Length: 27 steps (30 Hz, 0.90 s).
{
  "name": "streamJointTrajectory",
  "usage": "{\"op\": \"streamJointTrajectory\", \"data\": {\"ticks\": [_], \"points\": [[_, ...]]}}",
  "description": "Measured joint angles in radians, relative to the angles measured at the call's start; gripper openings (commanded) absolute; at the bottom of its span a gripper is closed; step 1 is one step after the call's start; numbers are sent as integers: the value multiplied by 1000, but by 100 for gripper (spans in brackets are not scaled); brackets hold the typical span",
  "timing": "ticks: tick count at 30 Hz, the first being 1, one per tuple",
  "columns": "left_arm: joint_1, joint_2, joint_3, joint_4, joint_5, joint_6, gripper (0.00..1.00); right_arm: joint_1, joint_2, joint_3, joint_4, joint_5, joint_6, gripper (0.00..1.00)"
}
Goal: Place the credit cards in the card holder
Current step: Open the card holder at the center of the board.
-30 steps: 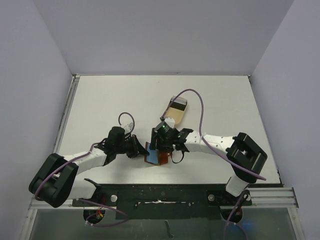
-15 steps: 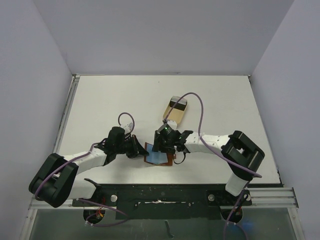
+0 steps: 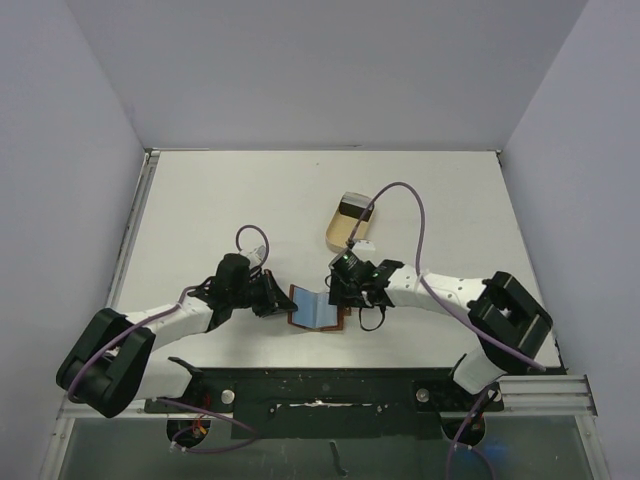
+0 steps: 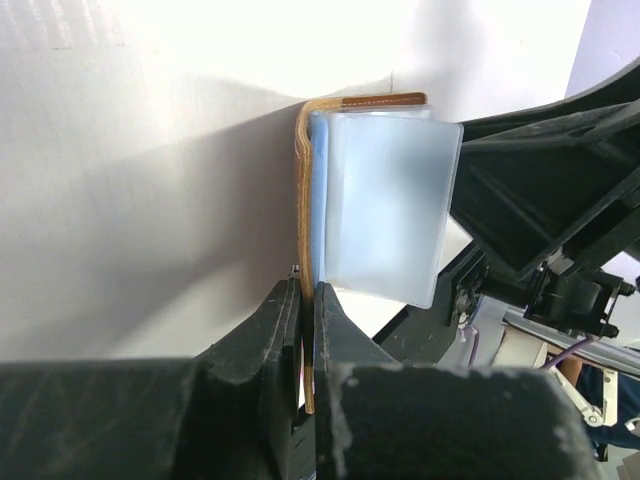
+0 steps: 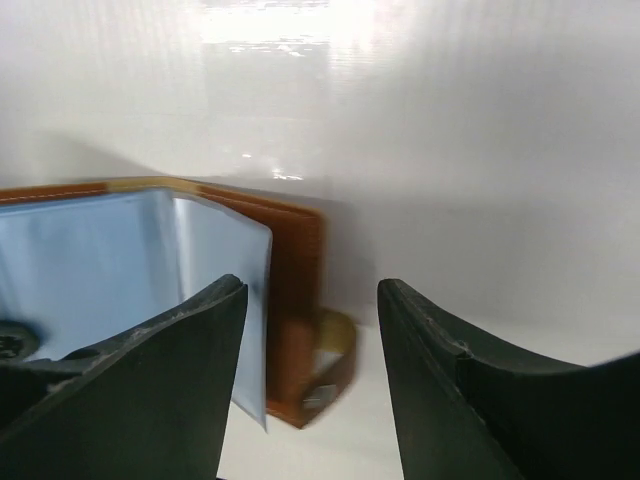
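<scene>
Between the two arms, toward the 6 o'clock edge of a flat matte white table (image 3: 200, 200), sits the open card holder (image 4: 372, 99). Plain pale lavender walls (image 3: 300, 70) close the table off at 9, 12 and 3 o'clock, and a black metal rail (image 3: 320, 385) runs along the near edge. The holder is thin, smooth and reddish-brown like leather, with rounded corners. From above, its spread runs roughly from 9 to 3 o'clock, the right end dipping slightly toward 4. Pale blue-grey plastic sleeves, flat, glossy and rectangular, sit in it and cover most of its inner face. The left gripper (image 4: 305, 300) reaches in from 9 o'clock and is clamped on the holder's brown left edge, its black fingers almost touching. The right gripper (image 5: 310, 295) is at the holder's 3 o'clock end, fingers spread and grasping nothing. A tan oval tray (image 3: 335, 235) with a dark end lies near the holder at 12 o'clock.
</scene>
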<state>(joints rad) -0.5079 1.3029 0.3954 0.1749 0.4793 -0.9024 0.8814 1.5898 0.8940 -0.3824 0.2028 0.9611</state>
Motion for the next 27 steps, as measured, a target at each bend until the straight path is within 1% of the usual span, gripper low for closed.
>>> {"op": "streamJointTrajectory", "data": {"ticks": [7,10,14,21,27], "points": [[0,-10,0,1,0,-6,0,3,-105,19,-186,84,-4,53],[-1,-10,0,1,0,-11,0,34,-114,60,-203,82,-3,50],[-1,-10,0,-1,0,-13,0,63,-116,102,-173,58,-3,47],[-1,-27,17,-24,-5,-13,0,69,-123,105,-31,-38,18,44],[-1,-29,17,-7,-4,-28,0,69,-80,104,38,-56,26,44]]}}
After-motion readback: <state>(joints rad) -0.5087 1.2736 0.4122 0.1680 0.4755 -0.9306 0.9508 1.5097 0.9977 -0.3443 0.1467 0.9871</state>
